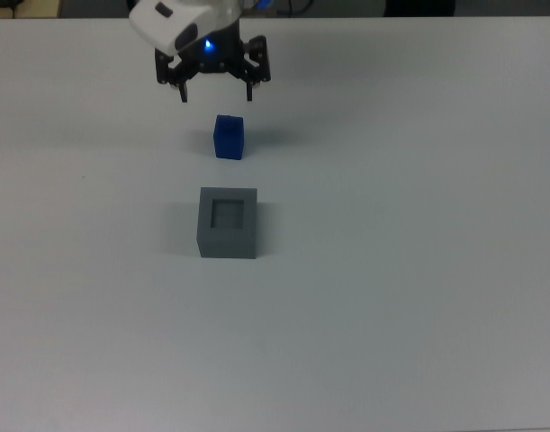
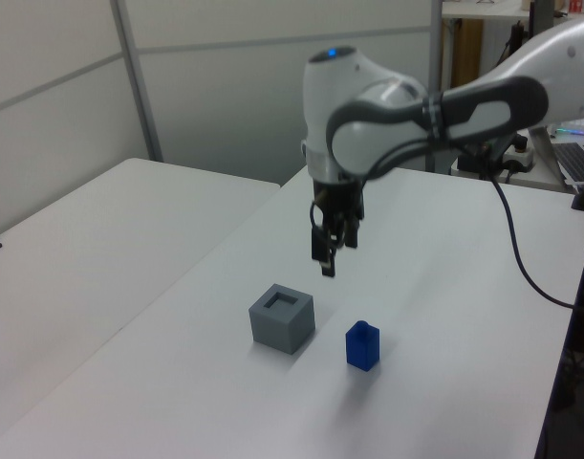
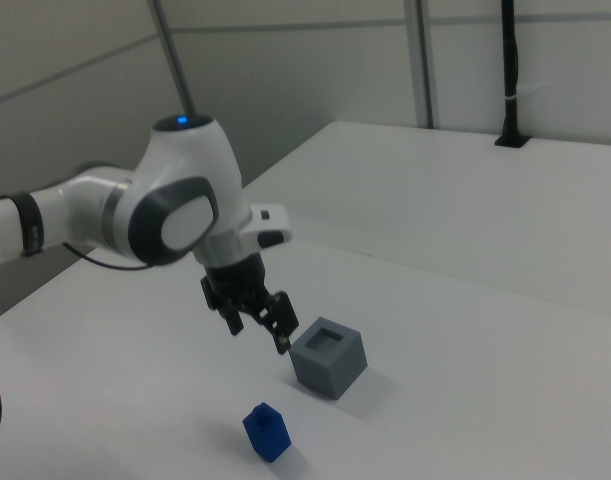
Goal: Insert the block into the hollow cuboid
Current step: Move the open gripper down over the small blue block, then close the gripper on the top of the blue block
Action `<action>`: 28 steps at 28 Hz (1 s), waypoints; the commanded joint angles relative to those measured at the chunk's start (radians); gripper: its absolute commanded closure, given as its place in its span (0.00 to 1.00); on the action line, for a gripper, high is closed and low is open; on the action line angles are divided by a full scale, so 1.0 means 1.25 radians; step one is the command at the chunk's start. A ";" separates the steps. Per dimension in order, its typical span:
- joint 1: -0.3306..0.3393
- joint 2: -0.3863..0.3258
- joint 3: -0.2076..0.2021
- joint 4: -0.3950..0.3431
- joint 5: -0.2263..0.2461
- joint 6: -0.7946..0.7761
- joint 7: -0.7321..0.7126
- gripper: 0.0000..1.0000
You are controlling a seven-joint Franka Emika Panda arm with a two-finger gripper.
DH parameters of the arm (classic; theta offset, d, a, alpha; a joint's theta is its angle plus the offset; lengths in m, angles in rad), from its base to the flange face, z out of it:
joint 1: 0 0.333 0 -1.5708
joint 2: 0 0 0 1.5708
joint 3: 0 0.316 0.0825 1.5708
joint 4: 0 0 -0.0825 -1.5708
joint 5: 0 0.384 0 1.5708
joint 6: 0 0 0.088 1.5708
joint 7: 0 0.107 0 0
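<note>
The small blue block (image 1: pixel 229 137) (image 2: pixel 362 344) (image 3: pixel 267 431) stands upright on the white table. Just below it in the top view sits the grey hollow cuboid (image 1: pixel 229 221) (image 2: pixel 282 317) (image 3: pixel 328 357), its square recess facing up with nothing in it. My gripper (image 1: pixel 216 94) (image 2: pixel 326 254) (image 3: pixel 259 333) hangs open in the air, pointing down, with nothing between its fingers. In the top view it is just above the block. It is well clear of the table surface.
A second white table (image 2: pixel 100 229) stands at the left view's left, with a grey wall behind. Cables and desk equipment (image 2: pixel 511 143) sit at the left view's far right. A black post (image 3: pixel 508 70) rises at the back of the right view.
</note>
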 commanded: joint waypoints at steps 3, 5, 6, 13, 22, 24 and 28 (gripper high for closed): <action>-0.002 -0.051 -0.003 -0.156 0.012 0.118 -0.013 0.00; -0.002 -0.045 -0.003 -0.167 0.012 0.122 -0.012 0.00; -0.002 -0.041 -0.003 -0.171 0.010 0.122 -0.011 0.00; -0.002 -0.020 -0.003 -0.188 0.010 0.118 -0.004 0.00; -0.002 0.035 -0.005 -0.188 -0.004 0.123 0.065 0.00; -0.002 0.048 -0.005 -0.186 -0.006 0.129 0.066 0.00; 0.000 0.064 -0.005 -0.187 -0.007 0.160 0.080 0.00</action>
